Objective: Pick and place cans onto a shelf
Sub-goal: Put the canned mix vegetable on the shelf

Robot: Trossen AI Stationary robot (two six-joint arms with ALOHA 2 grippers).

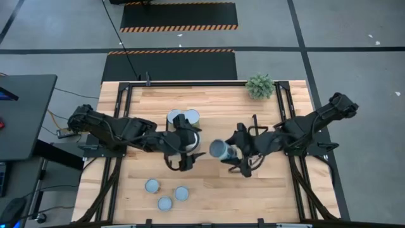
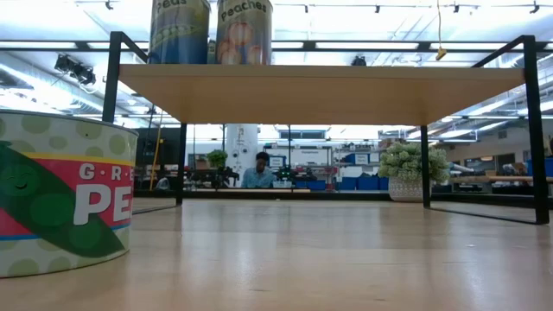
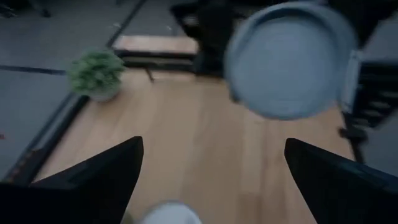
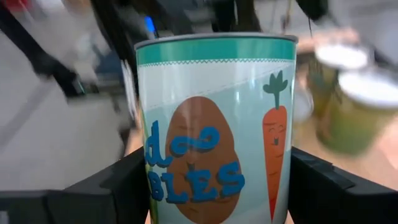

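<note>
Two cans [image 1: 183, 117] stand side by side on the shelf [image 1: 215, 95] near its back left, and the low view shows them up on the board, labelled peas and peaches. A third wide can [image 1: 193, 140] sits just in front of them, under the left gripper [image 1: 181, 147], probably just set down; from above I cannot tell whether it rests on the shelf board or the table. The left gripper hangs over it with fingers spread wide and nothing between them, so released. The fourth can [image 1: 221, 149], a vegetable can with a blue-grey top, is clamped in the right gripper [image 1: 233, 152] and held in the air near the table's middle, just right of the left gripper; the right wrist view shows its potato-and-carrot label filling the gap between the fingers. Three small cans [image 1: 166, 193] wait on the table near the front left edge, untouched. One of these cans, a pea label, shows large in the low view, so roughly three placed, one in hand, several left. Left arm reaches in from the left side, high and stretched toward centre; right arm reaches in from the right, elbow bent, wrist turned toward the shelf. A plant [image 1: 259, 85] stands at the back right corner.
</note>
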